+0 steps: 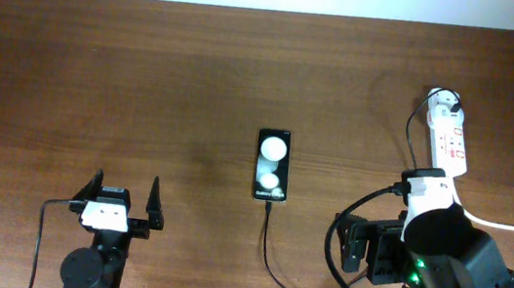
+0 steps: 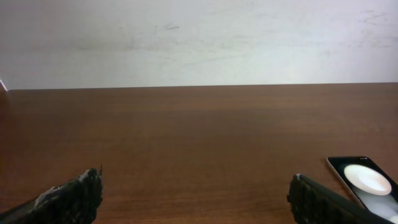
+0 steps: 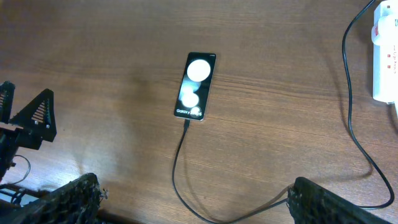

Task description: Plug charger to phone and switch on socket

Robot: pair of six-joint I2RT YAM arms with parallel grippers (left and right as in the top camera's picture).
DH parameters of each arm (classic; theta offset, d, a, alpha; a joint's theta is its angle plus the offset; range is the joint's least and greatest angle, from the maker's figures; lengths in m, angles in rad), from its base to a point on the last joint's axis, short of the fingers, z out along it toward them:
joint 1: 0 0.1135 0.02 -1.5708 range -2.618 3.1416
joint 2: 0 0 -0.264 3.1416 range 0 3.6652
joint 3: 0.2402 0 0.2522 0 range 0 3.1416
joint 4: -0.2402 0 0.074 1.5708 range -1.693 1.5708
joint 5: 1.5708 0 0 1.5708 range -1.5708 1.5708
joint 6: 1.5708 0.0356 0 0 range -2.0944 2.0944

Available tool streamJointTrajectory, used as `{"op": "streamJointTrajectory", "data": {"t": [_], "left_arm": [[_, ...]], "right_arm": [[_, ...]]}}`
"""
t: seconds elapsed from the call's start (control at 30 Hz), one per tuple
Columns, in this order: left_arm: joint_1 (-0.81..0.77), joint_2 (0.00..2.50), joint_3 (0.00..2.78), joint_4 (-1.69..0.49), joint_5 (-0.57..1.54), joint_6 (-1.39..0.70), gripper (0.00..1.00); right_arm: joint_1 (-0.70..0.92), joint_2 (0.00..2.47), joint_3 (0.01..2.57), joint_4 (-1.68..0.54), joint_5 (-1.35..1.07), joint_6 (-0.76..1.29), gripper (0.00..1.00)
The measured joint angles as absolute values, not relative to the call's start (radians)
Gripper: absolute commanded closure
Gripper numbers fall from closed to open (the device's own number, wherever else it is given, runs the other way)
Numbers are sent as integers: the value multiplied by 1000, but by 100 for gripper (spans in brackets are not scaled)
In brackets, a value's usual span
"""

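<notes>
At worktop centre a black rectangular smartphone (image 1: 272, 165), thin black charger cable (image 1: 265, 243) touching its near end, white plastic power strip (image 1: 449, 138) by right edge, left gripper (image 1: 126, 185) and right gripper (image 3: 194, 183) both spread wide, empty

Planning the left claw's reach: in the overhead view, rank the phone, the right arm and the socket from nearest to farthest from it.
From the left claw:
1. phone, mid-table, to its right.
2. right arm, front right.
3. socket, back right, beyond that arm.
</notes>
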State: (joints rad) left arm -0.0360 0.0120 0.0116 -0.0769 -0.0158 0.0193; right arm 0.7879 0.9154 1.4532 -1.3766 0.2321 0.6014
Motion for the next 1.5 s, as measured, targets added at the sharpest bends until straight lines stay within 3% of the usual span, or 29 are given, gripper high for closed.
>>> {"op": "streamJointTrajectory", "data": {"t": [0.53, 0.83, 0.93, 1.0, 1.13, 1.23, 1.33, 1.4, 1.47, 1.5], "left_arm": [[-36, 12, 12, -77, -16, 19, 1], [-36, 12, 12, -77, -16, 19, 1], [-36, 12, 12, -77, -16, 19, 1], [-36, 12, 12, -77, -16, 20, 1], [-36, 12, 12, -78, -16, 20, 1], [-36, 11, 12, -77, -16, 20, 1], [-36, 11, 12, -78, -16, 20, 1], [-36, 11, 12, -78, -16, 19, 1], [-36, 11, 12, -78, -16, 20, 1], [-36, 11, 12, -78, -16, 20, 1]], "right_arm": [[788, 915, 1453, -1377, 232, 601, 1], [788, 915, 1453, -1158, 271, 602, 1], [788, 933, 1453, -1129, 386, 603, 1], [787, 1017, 1453, -1106, 523, 600, 14], [730, 1239, 1454, -1027, 575, 603, 23], [577, 1373, 1477, -1035, 454, 604, 34], [312, 1473, 1584, -1083, 266, 593, 44], [162, 1479, 1623, -1088, 194, 583, 61], [-6, 1480, 1634, -1089, 155, 575, 87], [-68, 1482, 1634, -1085, 140, 574, 95]]}}
